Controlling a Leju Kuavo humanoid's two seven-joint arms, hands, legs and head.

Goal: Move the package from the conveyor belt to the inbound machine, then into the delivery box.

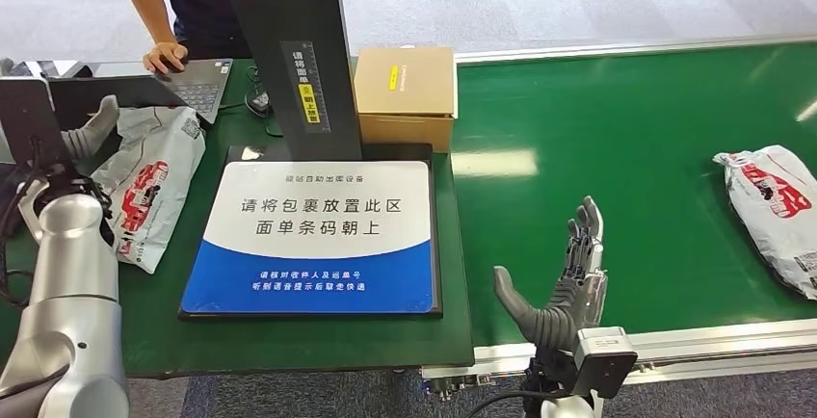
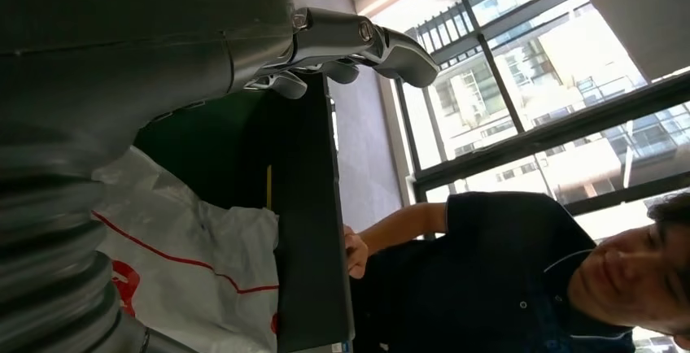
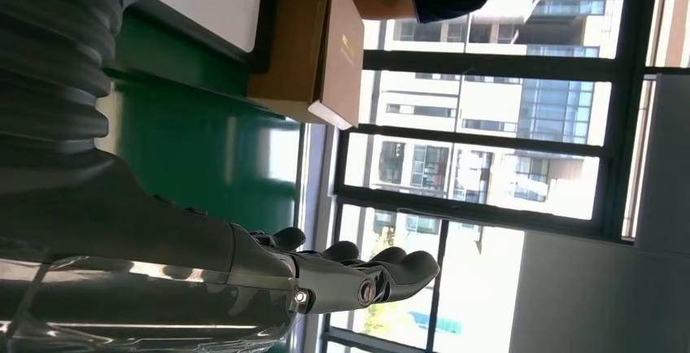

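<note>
A cardboard box (image 1: 405, 95) is sitting closed at the far edge. The right hand (image 1: 564, 288) is hovering empty, fingers apart; the left hand (image 1: 92, 134) is moving spread beside a package (image 1: 154, 182), gripping nothing.

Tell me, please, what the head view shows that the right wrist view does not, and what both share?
Head view alone: a package on the belt, another package by the left robot hand, and a person's hand on a laptop. Right wrist view alone: tall windows with buildings outside. Both: the scan pad, the cardboard box, the green belt, and the open right robot hand.
</note>
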